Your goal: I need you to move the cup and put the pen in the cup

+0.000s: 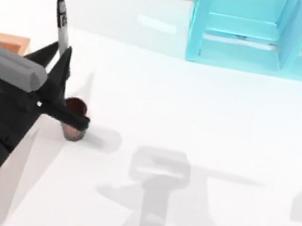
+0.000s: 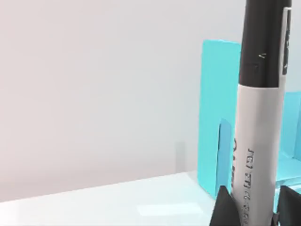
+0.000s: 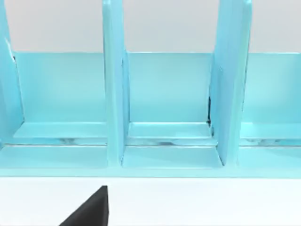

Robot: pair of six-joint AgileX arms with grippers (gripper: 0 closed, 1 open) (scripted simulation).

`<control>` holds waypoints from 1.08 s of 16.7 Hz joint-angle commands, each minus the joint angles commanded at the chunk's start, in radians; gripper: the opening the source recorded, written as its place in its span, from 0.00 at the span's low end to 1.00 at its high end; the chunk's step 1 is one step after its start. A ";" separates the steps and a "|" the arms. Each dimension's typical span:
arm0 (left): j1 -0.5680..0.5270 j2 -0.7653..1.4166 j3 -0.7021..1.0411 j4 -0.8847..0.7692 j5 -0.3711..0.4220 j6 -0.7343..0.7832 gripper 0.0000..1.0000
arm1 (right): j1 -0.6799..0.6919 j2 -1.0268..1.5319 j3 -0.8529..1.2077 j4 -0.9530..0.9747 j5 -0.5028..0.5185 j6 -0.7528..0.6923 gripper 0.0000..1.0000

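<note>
While the left gripper [image 1: 59,70] holds the pen [image 1: 62,20] clamped between its fingers, well above the table [image 1: 208,117], the cup [image 1: 74,118] stands below and just beside the arm, at the table's left side near a wooden tray [image 1: 2,43].

Risk, as judged: the pen is longer than the cup is tall. Lowered off-centre, its end could catch the rim and tip the cup. Released too high, it may bounce out or topple the cup.

Top view gives the pen-to-cup relation; the arm partly covers the cup. Left wrist view shows the grip close up: fingertips [image 2: 223,207] flank the white barrel, black cap end above.

Right gripper: parked facing the blue rack [image 3: 169,94]; cannot tell its state.
</note>
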 joint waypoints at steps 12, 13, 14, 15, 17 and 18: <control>0.008 0.036 0.021 0.035 0.007 -0.001 0.45 | 0.000 0.000 0.000 0.000 0.000 0.000 1.00; 0.008 0.036 0.021 0.035 0.007 -0.001 0.53 | 0.000 0.000 0.000 0.000 0.000 0.000 1.00; 0.008 0.036 0.021 0.035 0.007 -0.001 0.60 | 0.000 0.000 0.000 0.000 0.000 0.000 1.00; 0.008 0.036 0.021 0.035 0.007 -0.001 0.68 | 0.000 0.000 0.000 0.000 0.000 0.000 1.00; 0.008 0.036 0.021 0.035 0.007 -0.001 0.83 | 0.000 0.000 0.000 0.000 0.000 0.000 1.00; 0.008 0.036 0.021 0.035 0.007 -0.001 0.90 | 0.000 0.000 0.000 0.000 0.000 0.000 1.00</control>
